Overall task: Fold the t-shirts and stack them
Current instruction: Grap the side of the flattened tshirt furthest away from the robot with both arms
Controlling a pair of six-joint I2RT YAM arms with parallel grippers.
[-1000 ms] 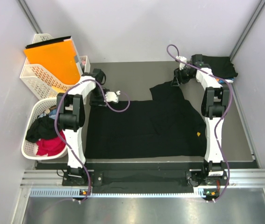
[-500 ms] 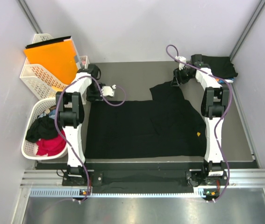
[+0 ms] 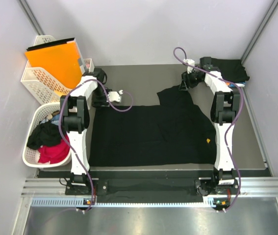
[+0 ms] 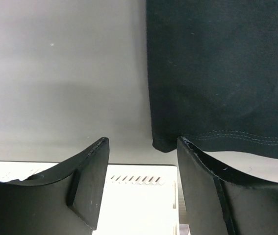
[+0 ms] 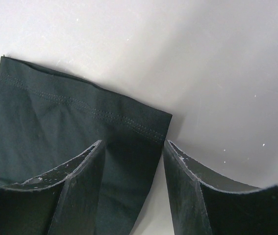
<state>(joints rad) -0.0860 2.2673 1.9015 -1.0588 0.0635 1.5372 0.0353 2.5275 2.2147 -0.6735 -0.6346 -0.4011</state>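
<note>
Left gripper (image 3: 120, 92) extended to far left of table (image 3: 139, 78), low beside hem corner of black t-shirt (image 3: 148, 134); jaws spread, empty. Right gripper (image 3: 184, 84) extended far right, above sleeve hem; jaws spread, nothing pinched. One shirt flat mid-table; one folded black shirt (image 3: 229, 68) at far-right corner; two baskets (image 3: 33, 81) at left.

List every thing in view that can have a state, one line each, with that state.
black t-shirt, spread flat on the table.
left gripper, open, empty, beside its corner.
right gripper, open over the sleeve hem, not gripping.
black shirt, folded at the far right.
round basket, holding crumpled shirts.
orange folder, upright in the lattice basket.
</note>
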